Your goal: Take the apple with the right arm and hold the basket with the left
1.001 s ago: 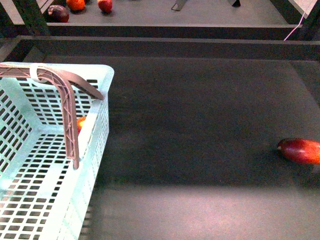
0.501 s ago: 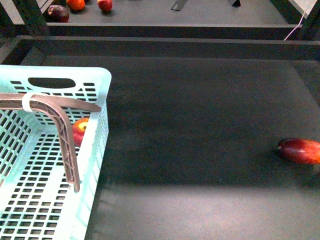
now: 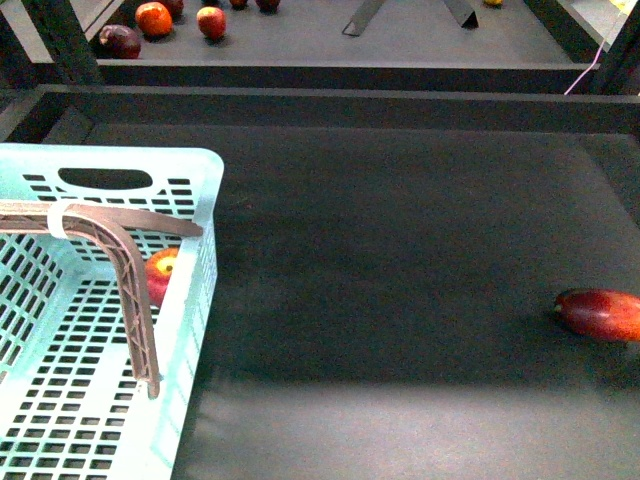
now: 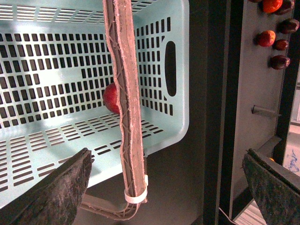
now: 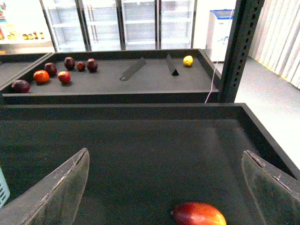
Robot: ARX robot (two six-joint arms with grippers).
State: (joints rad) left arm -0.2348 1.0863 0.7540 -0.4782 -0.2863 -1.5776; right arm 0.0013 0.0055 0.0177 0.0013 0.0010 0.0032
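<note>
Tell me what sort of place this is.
Probably a shop or a mock-up of one: glass-door fridges at the back, dark display trays with loose fruit, and a plastic shopping basket.

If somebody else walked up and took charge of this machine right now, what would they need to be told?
Left end effector: open, holding nothing, hovering by the basket, whose brown handle runs between the fingers untouched.
Right end effector: open, empty, above the dark shelf.
The apple already lies inside the basket, by its far right corner.
A longer maroon fruit lies on the shelf to the right; it is not the target.
Done: apple is in the basket.
Left: the left end effector is not gripping the basket.
</note>
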